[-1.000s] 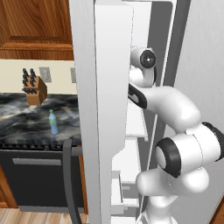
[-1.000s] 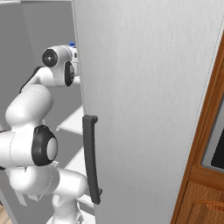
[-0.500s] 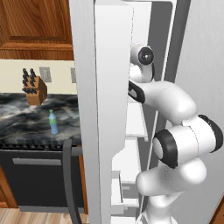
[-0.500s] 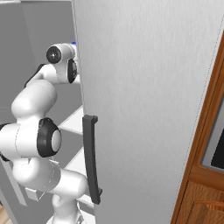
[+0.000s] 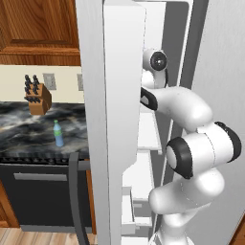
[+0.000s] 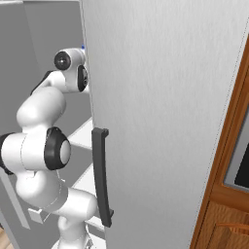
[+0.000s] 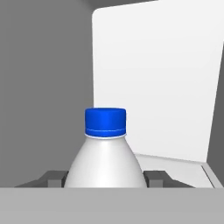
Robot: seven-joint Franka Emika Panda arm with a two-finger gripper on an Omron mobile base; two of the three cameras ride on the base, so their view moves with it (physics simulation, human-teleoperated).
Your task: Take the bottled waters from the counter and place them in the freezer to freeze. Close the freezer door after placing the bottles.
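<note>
Left base view showed us the green-capped bottle (image 5: 58, 133) on the counter (image 5: 28, 129), well left of the freezer (image 5: 149, 129); in the hand view our gripper (image 7: 105, 178) pinched the upright white bottle (image 7: 105, 153), shelf just beyond.

Kitchen fixtures beside the appliance

A wooden knife block (image 5: 38, 97) with dark handles stands under brown wooden cabinets (image 5: 38, 28), near a wall outlet (image 5: 49, 81). Below sits a black dishwasher (image 5: 40, 198) with a grey handle, above a wooden floor (image 5: 28, 237).

White rounded arm (image 5: 191, 143), black joint rings
</note>
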